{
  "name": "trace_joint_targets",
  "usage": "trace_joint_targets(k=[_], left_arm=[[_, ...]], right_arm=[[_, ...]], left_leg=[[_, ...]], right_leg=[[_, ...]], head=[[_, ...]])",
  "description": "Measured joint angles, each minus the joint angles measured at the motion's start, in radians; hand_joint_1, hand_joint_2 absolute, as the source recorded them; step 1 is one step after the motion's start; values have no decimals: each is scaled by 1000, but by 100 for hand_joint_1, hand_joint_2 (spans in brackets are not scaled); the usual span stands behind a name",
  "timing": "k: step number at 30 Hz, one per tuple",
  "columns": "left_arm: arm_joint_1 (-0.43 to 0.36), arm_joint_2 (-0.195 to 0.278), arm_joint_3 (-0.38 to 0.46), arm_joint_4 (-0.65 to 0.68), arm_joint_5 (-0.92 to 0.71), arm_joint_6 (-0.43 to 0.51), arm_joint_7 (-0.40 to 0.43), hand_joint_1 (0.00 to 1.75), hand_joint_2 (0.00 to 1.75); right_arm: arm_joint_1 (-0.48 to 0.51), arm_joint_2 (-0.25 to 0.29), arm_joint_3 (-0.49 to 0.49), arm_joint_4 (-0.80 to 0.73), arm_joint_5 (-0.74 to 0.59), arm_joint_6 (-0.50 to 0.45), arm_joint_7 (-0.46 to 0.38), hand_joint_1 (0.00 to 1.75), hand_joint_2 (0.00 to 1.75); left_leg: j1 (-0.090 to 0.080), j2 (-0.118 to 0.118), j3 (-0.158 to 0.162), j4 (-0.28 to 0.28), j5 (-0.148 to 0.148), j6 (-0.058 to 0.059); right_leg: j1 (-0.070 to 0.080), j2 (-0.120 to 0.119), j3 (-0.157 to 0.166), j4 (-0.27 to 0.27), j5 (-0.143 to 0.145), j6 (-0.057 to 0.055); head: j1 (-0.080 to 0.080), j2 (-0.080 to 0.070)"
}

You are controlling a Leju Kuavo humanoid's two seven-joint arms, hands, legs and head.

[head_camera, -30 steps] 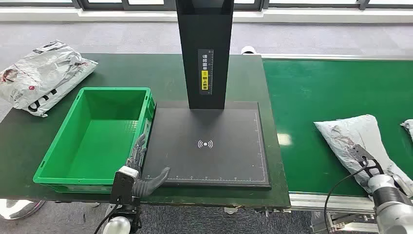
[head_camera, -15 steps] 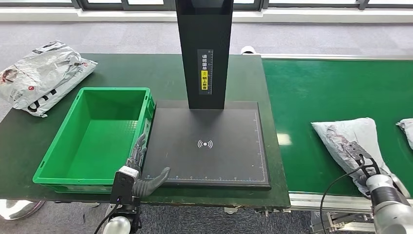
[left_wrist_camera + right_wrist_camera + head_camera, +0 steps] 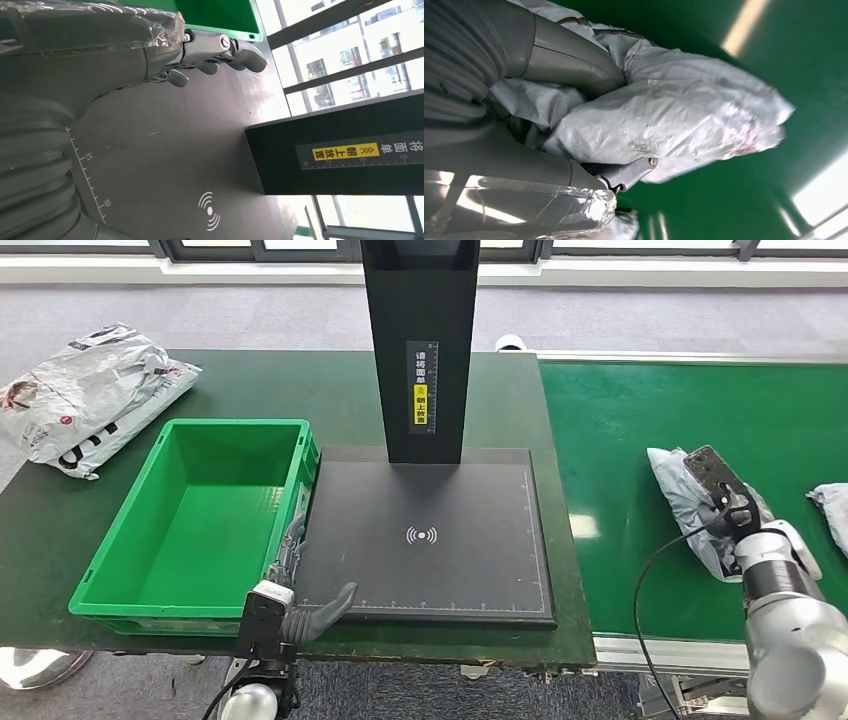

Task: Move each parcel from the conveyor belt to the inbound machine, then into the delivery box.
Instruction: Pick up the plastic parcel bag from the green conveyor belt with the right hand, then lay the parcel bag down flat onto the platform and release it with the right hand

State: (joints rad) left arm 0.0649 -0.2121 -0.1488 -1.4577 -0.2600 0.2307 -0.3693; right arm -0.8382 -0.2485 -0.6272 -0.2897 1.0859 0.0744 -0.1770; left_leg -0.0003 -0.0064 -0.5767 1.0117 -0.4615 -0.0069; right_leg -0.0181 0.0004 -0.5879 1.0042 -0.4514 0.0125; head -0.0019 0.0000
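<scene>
The right hand point(image 3: 722, 492) was clamped around a grey parcel point(image 3: 674, 125) over the conveyor belt point(image 3: 640, 430), well apart from the inbound machine point(image 3: 425, 530). The left hand point(image 3: 300, 585) rested empty, fingers apart, at the machine's near corner beside the green delivery box point(image 3: 190, 510), which held nothing, so both transfers seemed left to do. The machine's yellow label carried Chinese writing; its edge scale read 30 and 35.
</scene>
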Motion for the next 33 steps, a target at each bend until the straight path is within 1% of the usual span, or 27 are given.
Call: trace_joint_targets(k=[2,4,10,13,15,17,19,22,25,28,30,33], left_arm=[[-1,-6,2,1,-9,0,0,0,175],[-2,-12,4,1,-14,0,1,0,175],[-5,-19,9,1,-23,-1,3,0,175],[-5,-20,12,1,-24,-3,4,0,175],[-5,-20,14,0,-26,-11,8,0,175],[-5,-21,15,-1,-35,-23,14,0,175],[-5,-25,16,0,-46,-31,19,0,175],[-12,-35,16,4,-60,-40,22,0,175],[-27,-39,16,17,-67,-49,24,0,175],[-39,-40,16,31,-70,-54,24,0,175],[-42,-40,16,38,-71,-55,24,0,175],[-44,-40,16,44,-72,-56,24,0,175]], right_arm=[[-14,18,6,-11,-3,-6,-45,175,175],[-24,35,15,-23,-5,-9,-72,175,175],[-32,62,42,-47,-32,-9,-85,175,175],[-24,72,67,-66,-84,0,-127,175,175],[1,84,105,-111,-158,22,-160,175,175],[49,106,168,-200,-262,54,-161,175,175],[111,130,249,-311,-379,81,-134,175,175],[187,155,398,-463,-542,116,-98,175,175],[215,174,564,-577,-663,138,-75,175,175],[218,188,702,-652,-726,134,-59,175,175],[218,191,764,-683,-744,130,-54,175,175],[217,193,830,-714,-769,128,-55,175,175]], left_leg=[[0,-1,-1,0,0,0],[0,-1,-1,0,0,0],[0,-2,-1,0,0,0],[0,-2,-2,0,0,0],[0,-1,-1,0,0,0],[0,-1,-1,0,0,0],[0,-1,-2,0,0,0],[0,-1,-3,-1,0,0],[0,2,-3,-1,0,0],[1,2,-3,-1,1,-1],[1,0,-3,-1,1,-1],[1,0,-4,-1,1,-1]], right_leg=[[0,-1,0,0,0,0],[0,-1,-1,0,0,0],[0,-2,-1,0,-1,0],[0,-2,-1,0,0,0],[0,-1,-1,0,0,0],[0,-1,-1,0,-1,0],[0,-1,-2,0,-1,0],[0,0,-3,0,-1,0],[0,2,-5,1,0,-1],[1,2,-5,1,0,-1],[1,1,-5,1,0,-1],[1,1,-5,0,0,-1]], head=[[0,0],[0,0],[0,0],[0,0],[0,0],[0,0],[0,0],[0,0],[0,0],[0,0],[0,0],[0,0]])
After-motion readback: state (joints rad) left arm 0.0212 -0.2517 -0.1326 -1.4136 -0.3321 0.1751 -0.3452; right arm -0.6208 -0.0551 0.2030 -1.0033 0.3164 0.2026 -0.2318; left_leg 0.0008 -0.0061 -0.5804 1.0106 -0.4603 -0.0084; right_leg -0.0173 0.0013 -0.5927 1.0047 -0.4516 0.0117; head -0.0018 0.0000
